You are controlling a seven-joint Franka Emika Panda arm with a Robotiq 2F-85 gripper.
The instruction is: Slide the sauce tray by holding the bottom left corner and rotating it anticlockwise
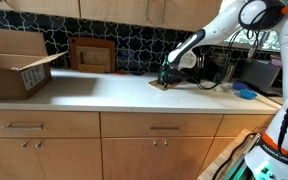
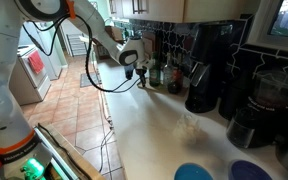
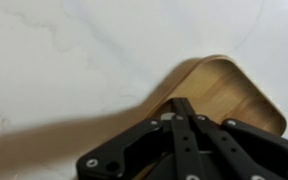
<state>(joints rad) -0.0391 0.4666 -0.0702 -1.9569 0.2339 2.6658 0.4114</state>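
Observation:
The sauce tray is a small light wooden tray with rounded corners on the white counter. It shows in the wrist view (image 3: 229,95) and as a thin wooden slab under the gripper in an exterior view (image 1: 156,85). My gripper (image 3: 180,104) is shut, with both fingers pressed together and nothing between them. Its tip rests down on the tray near one rounded corner. The gripper also shows in both exterior views (image 1: 166,76) (image 2: 139,72), pointing down at the counter. The rest of the tray is hidden under the fingers.
An open cardboard box (image 1: 14,65) stands at one end of the counter. A wooden board (image 1: 92,55) leans on the tiled wall. Bottles (image 2: 162,72) and black coffee machines (image 2: 206,80) stand close behind the gripper. Blue bowls (image 2: 194,172) lie near the counter's end.

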